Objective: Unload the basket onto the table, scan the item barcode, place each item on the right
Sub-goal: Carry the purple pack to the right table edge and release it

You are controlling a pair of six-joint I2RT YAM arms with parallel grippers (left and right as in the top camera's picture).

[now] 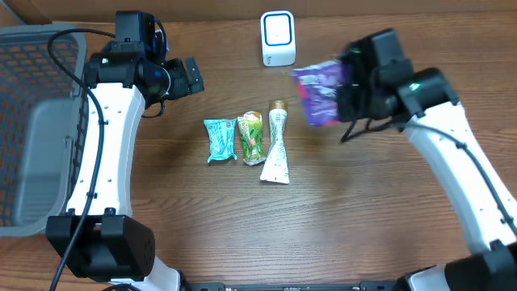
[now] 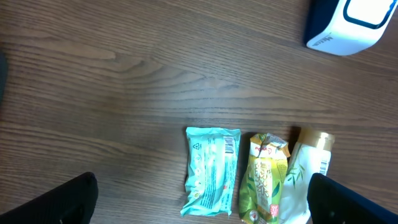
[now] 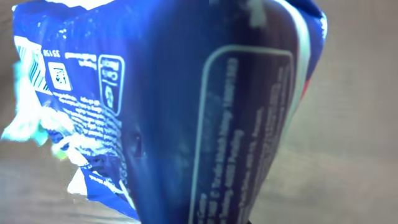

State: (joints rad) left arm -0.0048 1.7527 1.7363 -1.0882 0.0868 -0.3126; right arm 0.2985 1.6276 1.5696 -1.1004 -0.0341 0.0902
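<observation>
While our right gripper (image 1: 346, 95) clamps the purple packet (image 1: 317, 93) near the scanner (image 1: 278, 38), we judge pickup done, scan pending; our left gripper (image 1: 192, 77) hangs open.

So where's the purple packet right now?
In the overhead view, the purple packet is held in the right gripper, just right of the white scanner.

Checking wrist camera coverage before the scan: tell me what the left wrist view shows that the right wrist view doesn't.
Only the left wrist view: a teal packet, a green packet and a gold-capped tube lying side by side, plus the white scanner at the top right corner.
Only the right wrist view: a blue-purple pouch filling nearly the whole frame, its printed text close up.
Both: the wooden table, seen widely from the left wrist and only as slivers at the frame edges from the right.
</observation>
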